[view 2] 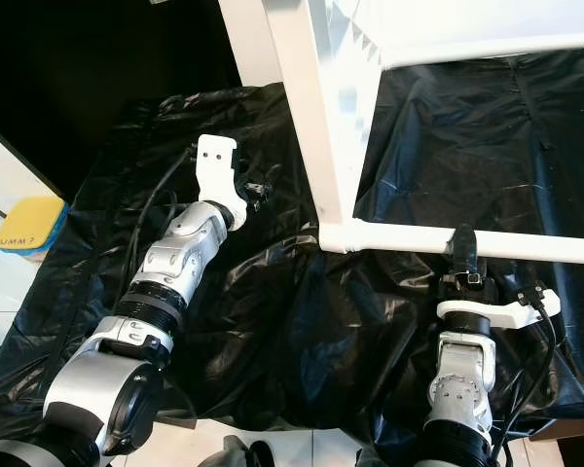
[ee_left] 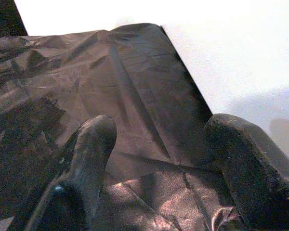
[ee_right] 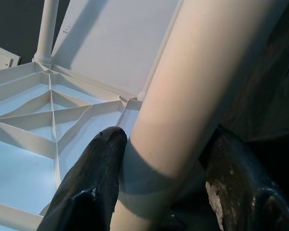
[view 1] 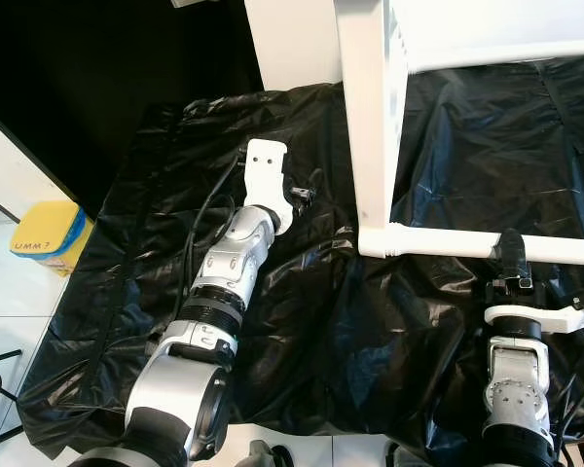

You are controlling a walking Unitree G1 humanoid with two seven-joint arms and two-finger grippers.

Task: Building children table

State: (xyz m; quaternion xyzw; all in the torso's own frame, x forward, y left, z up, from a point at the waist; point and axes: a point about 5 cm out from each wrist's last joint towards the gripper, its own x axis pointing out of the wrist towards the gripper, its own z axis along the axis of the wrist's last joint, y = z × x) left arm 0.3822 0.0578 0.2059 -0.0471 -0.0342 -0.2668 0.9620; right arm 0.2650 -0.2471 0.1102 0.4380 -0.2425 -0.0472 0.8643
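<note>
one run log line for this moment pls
task: build children table | right gripper: jaws shut on table leg | left gripper: jaws open, idle over black sheet | table frame: on its side

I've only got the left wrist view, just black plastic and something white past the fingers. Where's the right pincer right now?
Observer: The right pincer is closed around a round white leg, with one finger on each side of it, low over the black sheet.
Operator: Okay, and is that leg joined to anything?
Observer: Yes. It runs sideways out of the tabletop, which stands on its edge on the sheet, with its ribbed underside facing the right arm.
</note>
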